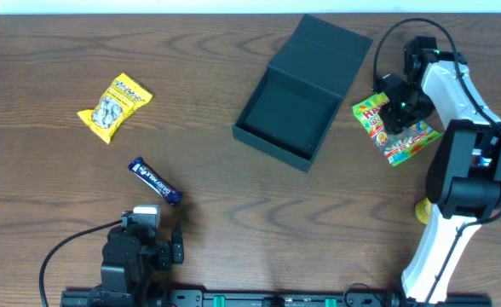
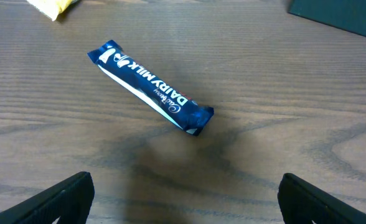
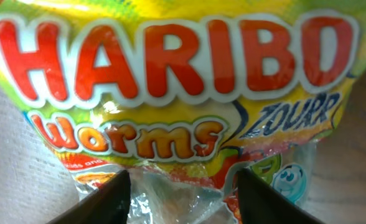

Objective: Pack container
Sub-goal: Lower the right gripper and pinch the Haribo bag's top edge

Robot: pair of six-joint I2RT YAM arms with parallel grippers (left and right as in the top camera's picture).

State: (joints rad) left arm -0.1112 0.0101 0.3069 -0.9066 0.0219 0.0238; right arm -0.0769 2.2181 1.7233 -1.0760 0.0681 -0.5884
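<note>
From above, the container lies open on the table, its flap lid laid back away from the robot and its inside bare. The right gripper hangs just right of the container over a Haribo bag and covers the bag's middle. The left gripper sits well apart from the container, down to its left, with a blue chocolate bar between them. A yellow snack packet lies further left of the container. Something small and yellow peeks out from behind the right arm, too hidden to name. In the left wrist view, the left fingers stand wide apart with bare table between them. The Dairy Milk bar lies ahead, and only a dark corner of the container shows at the top right edge. In the right wrist view, the Haribo Worms bag fills most of the view and no container shows. The right fingers sit at a narrower gap with crinkled clear wrapper between them. I cannot tell whether they pinch it.
</note>
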